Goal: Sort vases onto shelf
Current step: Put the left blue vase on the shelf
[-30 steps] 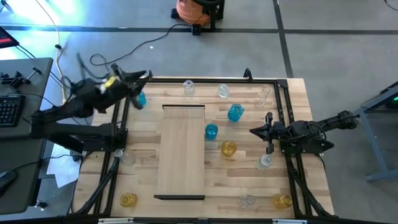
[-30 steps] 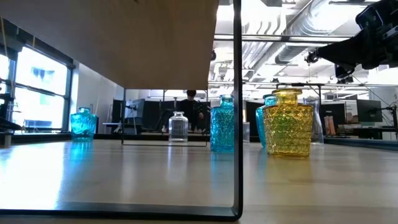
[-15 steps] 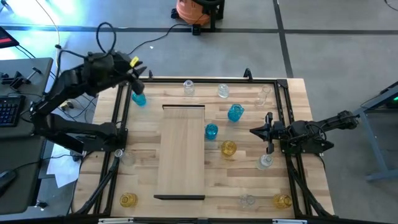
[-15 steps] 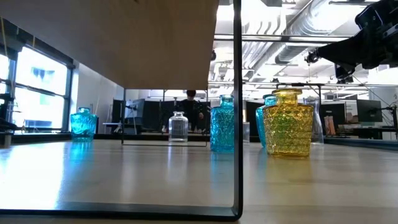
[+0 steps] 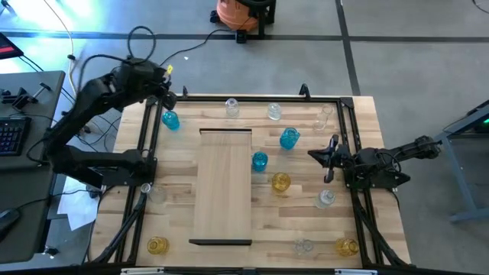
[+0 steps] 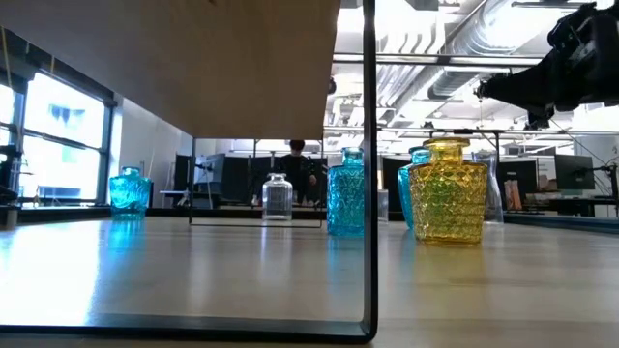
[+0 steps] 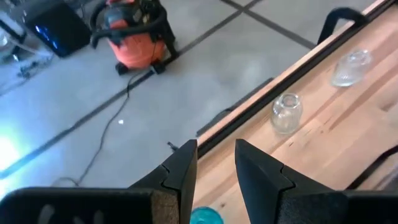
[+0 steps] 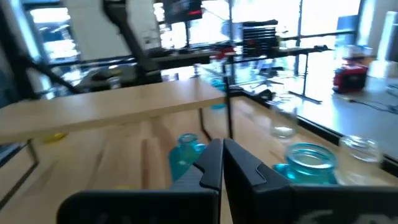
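1. Left gripper [image 5: 163, 98] hangs over the table's far left corner, right above the blue vase [image 5: 170, 120]. Fingers [image 7: 181, 173] are parted with nothing between them; the vase's rim just peeks in below the gap in the left wrist view.
2. Step in hand, as I read it: pick up that blue vase. It stands upright on the planks, near the shelf [image 5: 223, 187] but off its far left corner.
3. To do it well: centre the gap over the neck before dropping, come straight down, and close on the neck or the upper body. The glass looks slick and round, so an off-centre pinch could squirt it sideways.
4. Watch the black frame rail [image 5: 145, 141] just beside the vase; little room on that side.
5. Shelf top is bare, so any spot works. Set the vase down upright and well in from the edge.
6. Right gripper [image 5: 322, 160] waits over the right side, fingers clenched on nothing, near the yellow vase [image 5: 281, 182] and a clear vase [image 5: 326, 198].
7. The rest of the vases are scattered round the shelf, all still on the tabletop.
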